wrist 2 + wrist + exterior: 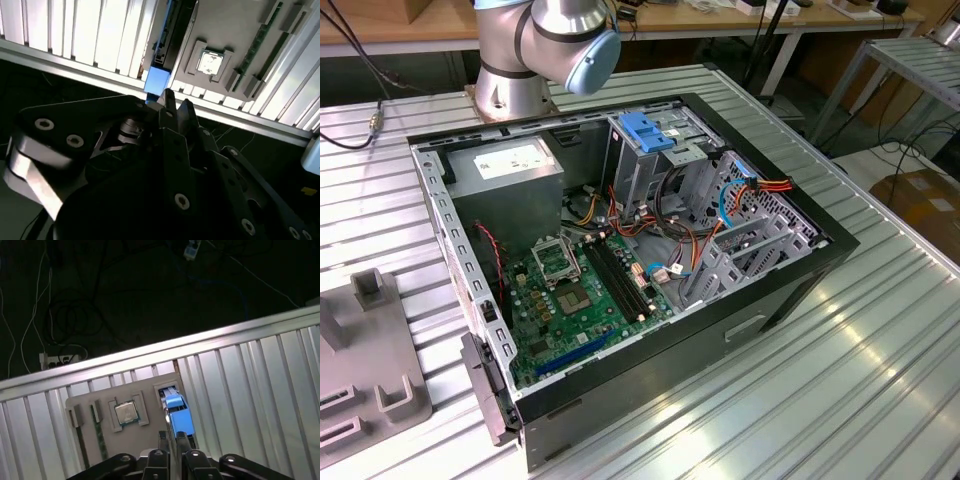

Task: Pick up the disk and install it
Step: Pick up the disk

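The disk (pixel 178 416) stands on edge in a slot of a grey holder plate (pixel 150 390), its light-blue carrier rail facing me. In the second wrist view the disk (pixel 156 82) shows as a blue end just past my fingertips. My gripper (pixel 173 439) hovers over the disk's near end, apart from it, with the black fingers close together and nothing between them. In the second wrist view my gripper (pixel 176 101) points at the same blue end. The open computer case (pixel 790 290) lies on the slatted metal table, with its tall metal drive cage (pixel 640 165) under a blue latch.
A processor chip (pixel 126 412) and a memory stick (pixel 100 437) sit in the holder plate beside the disk. The table edge (pixel 150 352) runs just beyond the plate, with dark floor and cables past it. Cables (pixel 740 195) crowd the case near the cage.
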You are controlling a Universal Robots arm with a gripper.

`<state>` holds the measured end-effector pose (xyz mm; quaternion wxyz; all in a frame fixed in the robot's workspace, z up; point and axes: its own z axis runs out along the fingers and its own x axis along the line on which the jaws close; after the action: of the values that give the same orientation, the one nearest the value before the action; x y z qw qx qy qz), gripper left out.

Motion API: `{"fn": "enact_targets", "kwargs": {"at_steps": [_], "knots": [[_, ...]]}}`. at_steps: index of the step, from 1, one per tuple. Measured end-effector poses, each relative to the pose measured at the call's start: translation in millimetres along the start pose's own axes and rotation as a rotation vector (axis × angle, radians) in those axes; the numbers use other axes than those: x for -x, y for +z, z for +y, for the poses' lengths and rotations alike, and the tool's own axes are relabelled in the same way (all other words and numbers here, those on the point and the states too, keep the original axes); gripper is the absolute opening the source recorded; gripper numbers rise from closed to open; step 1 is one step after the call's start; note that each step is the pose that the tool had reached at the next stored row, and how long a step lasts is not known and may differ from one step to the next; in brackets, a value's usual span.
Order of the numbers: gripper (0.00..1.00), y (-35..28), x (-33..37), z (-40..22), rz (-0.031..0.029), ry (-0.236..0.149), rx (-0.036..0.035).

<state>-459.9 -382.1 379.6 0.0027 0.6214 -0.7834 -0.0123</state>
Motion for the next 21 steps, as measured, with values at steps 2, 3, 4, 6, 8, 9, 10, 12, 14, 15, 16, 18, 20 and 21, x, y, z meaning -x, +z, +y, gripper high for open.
{"fn": "enact_targets", "kwargs": {"at_steps": [2,3,4,6,8,9,10,12,14,15,16,18,20,21], "knots": [[0.29,1.6,0.3,0.0,-0.0018,-0.019,-0.0109],[0.36,2.3,0.6,0.1,-0.0018,-0.027,-0.0128],[0.42,3.3,0.5,0.0,-0.0021,-0.042,-0.0140],[0.47,5.6,0.5,0.0,-0.0014,-0.087,-0.0139],[0.60,7.7,0.6,0.0,-0.0010,-0.131,-0.0133],[0.60,8.6,0.6,0.0,-0.0015,-0.146,-0.0130],[0.60,9.6,0.5,0.0,-0.0015,-0.159,-0.0129],[0.60,12.5,0.5,-0.1,-0.0009,-0.195,-0.0123],[0.60,17.7,1.5,0.0,-0.0006,-0.216,-0.0118],[0.60,19.6,1.8,0.0,-0.0006,-0.217,-0.0119],[0.60,21.8,1.8,0.0,-0.0006,-0.217,-0.0119],[0.60,25.8,1.9,-0.1,-0.0007,-0.217,-0.0120],[0.60,29.8,1.9,-0.1,-0.0006,-0.217,-0.0120],[0.60,31.7,1.9,-0.2,-0.0007,-0.217,-0.0120]]}}
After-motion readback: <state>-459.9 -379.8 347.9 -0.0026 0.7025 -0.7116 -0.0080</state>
